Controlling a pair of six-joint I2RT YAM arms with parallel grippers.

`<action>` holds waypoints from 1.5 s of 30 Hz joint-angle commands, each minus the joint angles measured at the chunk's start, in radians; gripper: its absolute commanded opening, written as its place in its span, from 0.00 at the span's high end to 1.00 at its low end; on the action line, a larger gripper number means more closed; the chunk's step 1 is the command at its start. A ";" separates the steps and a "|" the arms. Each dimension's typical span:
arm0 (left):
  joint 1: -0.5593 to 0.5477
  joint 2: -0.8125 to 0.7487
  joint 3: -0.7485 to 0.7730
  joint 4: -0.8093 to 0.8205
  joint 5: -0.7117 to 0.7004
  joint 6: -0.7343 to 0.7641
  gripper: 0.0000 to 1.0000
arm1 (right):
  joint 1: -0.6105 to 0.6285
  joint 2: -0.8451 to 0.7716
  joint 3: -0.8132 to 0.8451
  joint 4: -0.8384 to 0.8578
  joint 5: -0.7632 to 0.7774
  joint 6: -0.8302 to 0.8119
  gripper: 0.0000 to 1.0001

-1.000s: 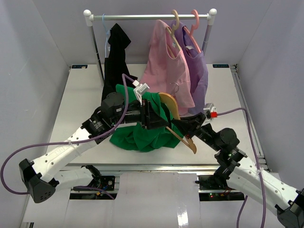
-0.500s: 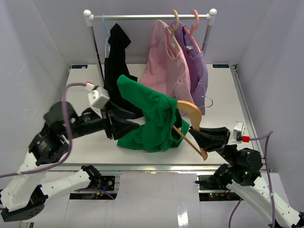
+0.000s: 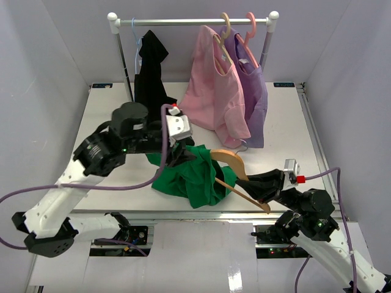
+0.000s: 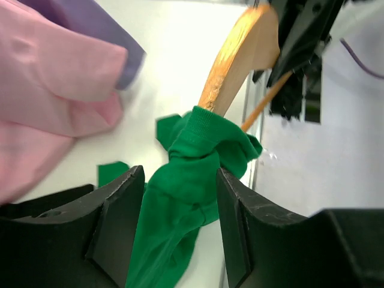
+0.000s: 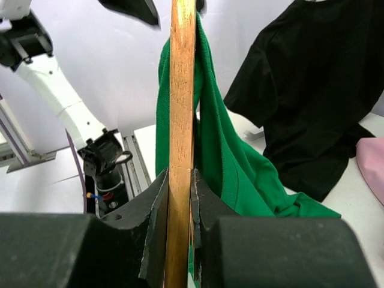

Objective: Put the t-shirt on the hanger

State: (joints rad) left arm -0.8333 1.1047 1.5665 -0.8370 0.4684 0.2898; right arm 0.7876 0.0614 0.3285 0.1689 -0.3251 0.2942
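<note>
The t-shirt (image 3: 186, 180) is bright green, plain and soft. It is crumpled into a loose heap, part of it pulled over one arm of the hanger (image 3: 227, 160) and the rest sagging onto the table (image 3: 287, 122). In the left wrist view a ribbed hem of the t-shirt (image 4: 201, 129) wraps round the end of the hanger (image 4: 237, 57).

The hanger is light brown wood with a curved shoulder and a thin bottom bar. Its long axis slants from the shirt heap towards the right gripper (image 3: 256, 183). The bar's free end sticks out past that gripper at the table's near edge. From the right wrist it shows edge-on, as a straight wooden strip (image 5: 182, 90) running away from the right gripper (image 5: 179, 177). The shirt (image 5: 228, 162) hangs down both sides of it. This gripper is clamped on the hanger, a finger pressed to each face of the wood.

The left gripper (image 3: 178, 155) is at the far left side of the heap. Its fingers (image 4: 123, 210) stand apart with a twisted bunch of green fabric between them. Whether they press on it cannot be told.

Beyond both grippers a rail (image 3: 192, 21) carries a black garment (image 3: 149, 73), a pink shirt (image 3: 211, 91) and a purple one (image 3: 256, 97). The pink shirt's hem hangs just past the hanger's shoulder. The black garment's hem hangs close behind the left gripper.
</note>
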 commanded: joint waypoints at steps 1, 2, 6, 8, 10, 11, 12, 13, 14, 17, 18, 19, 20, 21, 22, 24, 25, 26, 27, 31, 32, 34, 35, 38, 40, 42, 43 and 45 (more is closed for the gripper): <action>-0.002 0.022 0.029 -0.122 0.130 0.095 0.39 | 0.002 -0.014 0.074 0.032 -0.041 -0.031 0.92; -0.003 0.026 0.022 -0.128 0.113 0.100 0.39 | 0.002 -0.016 0.078 0.024 -0.050 -0.034 0.92; -0.003 0.036 -0.033 -0.145 0.165 0.121 0.41 | 0.001 -0.011 0.090 0.014 -0.064 -0.045 0.92; -0.001 0.043 -0.057 -0.157 0.199 0.129 0.46 | 0.002 0.001 0.093 0.022 -0.077 -0.052 0.92; -0.002 0.057 -0.074 -0.157 0.250 0.137 0.53 | 0.002 0.034 0.096 0.037 -0.096 -0.061 0.92; -0.002 0.065 -0.076 -0.158 0.277 0.139 0.59 | 0.002 0.051 0.096 0.050 -0.106 -0.063 0.92; -0.001 0.073 -0.077 -0.159 0.312 0.140 0.67 | 0.001 0.068 0.095 0.064 -0.117 -0.064 0.92; -0.003 0.080 -0.077 -0.162 0.362 0.140 0.71 | 0.002 0.082 0.093 0.077 -0.127 -0.063 0.92; -0.001 0.086 -0.077 -0.163 0.365 0.139 0.73 | 0.002 0.095 0.093 0.093 -0.128 -0.062 0.92; -0.003 0.114 -0.060 -0.163 0.425 0.116 0.70 | 0.001 0.158 0.101 0.153 -0.169 -0.055 0.92; -0.003 0.120 -0.054 -0.163 0.429 0.108 0.67 | 0.002 0.174 0.104 0.167 -0.176 -0.055 0.92; -0.002 0.125 -0.050 -0.164 0.430 0.101 0.65 | 0.002 0.190 0.111 0.177 -0.179 -0.056 0.92; -0.002 0.130 -0.050 -0.164 0.430 0.093 0.63 | 0.001 0.207 0.118 0.184 -0.181 -0.059 0.92; -0.003 0.132 -0.051 -0.161 0.428 0.086 0.59 | 0.002 0.220 0.125 0.188 -0.182 -0.063 0.92; -0.003 0.133 -0.053 -0.160 0.422 0.082 0.58 | 0.002 0.237 0.128 0.191 -0.189 -0.067 0.92; -0.001 0.131 -0.052 -0.162 0.416 0.081 0.58 | 0.002 0.252 0.131 0.199 -0.199 -0.073 0.92; -0.002 0.130 -0.050 -0.163 0.412 0.080 0.58 | 0.001 0.253 0.131 0.197 -0.199 -0.076 0.92; -0.003 0.128 -0.047 -0.164 0.408 0.078 0.58 | 0.001 0.254 0.129 0.196 -0.198 -0.078 0.92; -0.002 0.122 -0.043 -0.166 0.404 0.078 0.58 | 0.002 0.251 0.126 0.195 -0.196 -0.081 0.92; -0.003 0.089 -0.047 -0.166 0.397 0.094 0.81 | 0.002 0.238 0.105 0.197 -0.185 -0.087 0.92; -0.003 0.081 -0.051 -0.164 0.400 0.097 0.90 | 0.002 0.238 0.104 0.198 -0.188 -0.089 0.92; -0.003 0.067 -0.057 -0.162 0.415 0.098 1.00 | 0.001 0.242 0.103 0.197 -0.197 -0.099 0.92; -0.002 0.062 -0.059 -0.156 0.430 0.094 1.00 | 0.001 0.250 0.104 0.194 -0.203 -0.109 0.92; -0.003 0.052 -0.066 -0.125 0.431 0.052 1.00 | 0.001 0.278 0.113 0.183 -0.231 -0.137 0.92; -0.002 0.054 -0.072 -0.123 0.395 0.019 0.95 | 0.002 0.312 0.124 0.186 -0.247 -0.145 0.92; -0.003 0.064 -0.082 -0.146 0.394 0.017 0.86 | 0.002 0.343 0.136 0.196 -0.267 -0.141 0.92; -0.003 0.076 -0.084 -0.156 0.394 0.018 0.85 | 0.002 0.354 0.139 0.206 -0.274 -0.139 0.92; -0.003 0.094 -0.087 -0.167 0.396 0.019 0.84 | 0.002 0.372 0.147 0.222 -0.283 -0.136 0.92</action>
State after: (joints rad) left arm -0.8281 1.1881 1.4933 -1.0005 0.8067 0.3517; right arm 0.7933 0.3915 0.4127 0.2779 -0.6015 0.1978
